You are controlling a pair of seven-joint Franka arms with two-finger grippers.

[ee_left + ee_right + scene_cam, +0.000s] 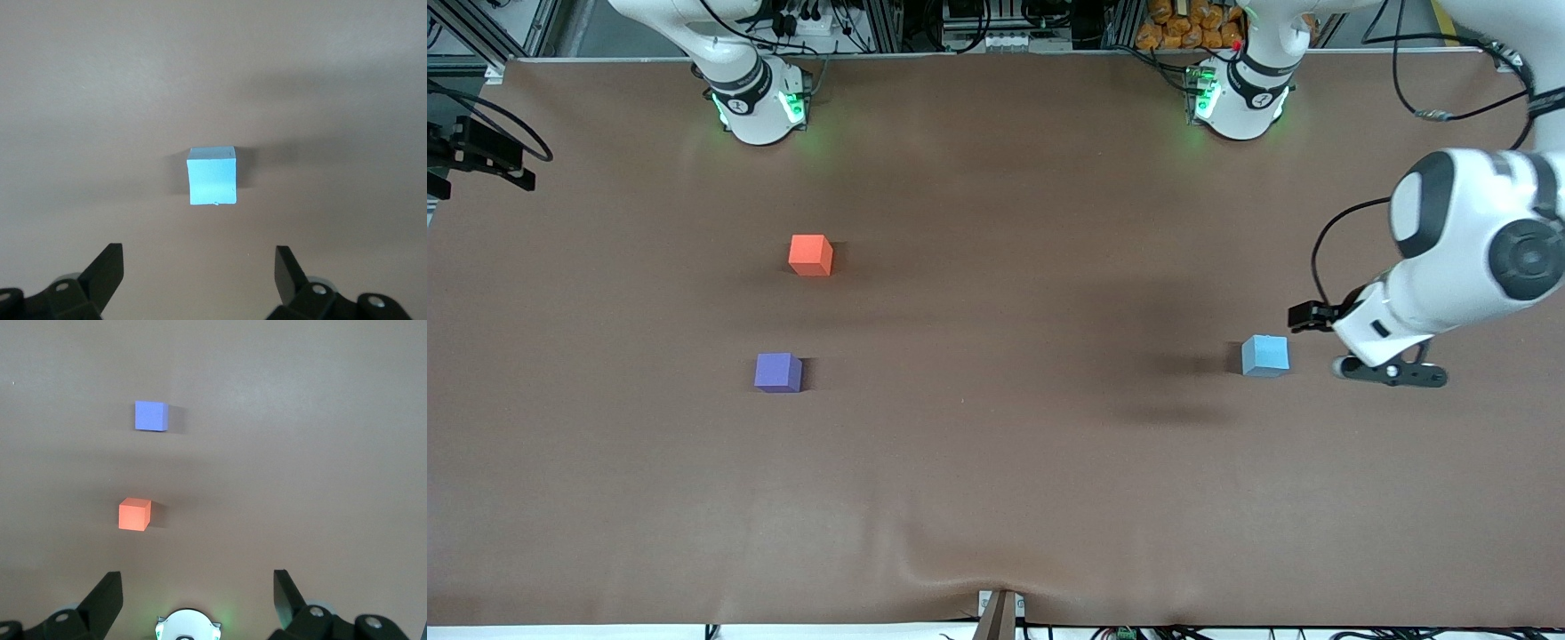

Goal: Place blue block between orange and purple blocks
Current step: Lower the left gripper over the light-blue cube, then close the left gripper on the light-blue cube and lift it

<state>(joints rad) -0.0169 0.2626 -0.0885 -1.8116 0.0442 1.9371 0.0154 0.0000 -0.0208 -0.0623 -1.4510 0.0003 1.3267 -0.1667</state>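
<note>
Meanwhile, at the left arm's end of the brown table (996, 498), the blue block (1265, 356) sits flat on the surface, untouched and well apart from the other two cubes. The left gripper (1316, 342) hangs in the air just beside it, toward the table's edge, and grasps nothing: the left wrist view shows its two black fingers (107, 270) spread wide, with the blue block (212, 175) ahead of them, centred on the gap between them but not within it.

Toward the right arm's end of the table, the orange block (811, 255) and the purple block (778, 372) rest apart from each other, the purple one nearer to the front camera, with bare tabletop between them.

The right arm waits, raised high near its own base (758, 105). Its wrist view looks straight down on the orange block (135, 514) and the purple block (151, 415), and the right gripper (195, 593) is released and empty, fingers (288, 590) held wide above the base.
</note>
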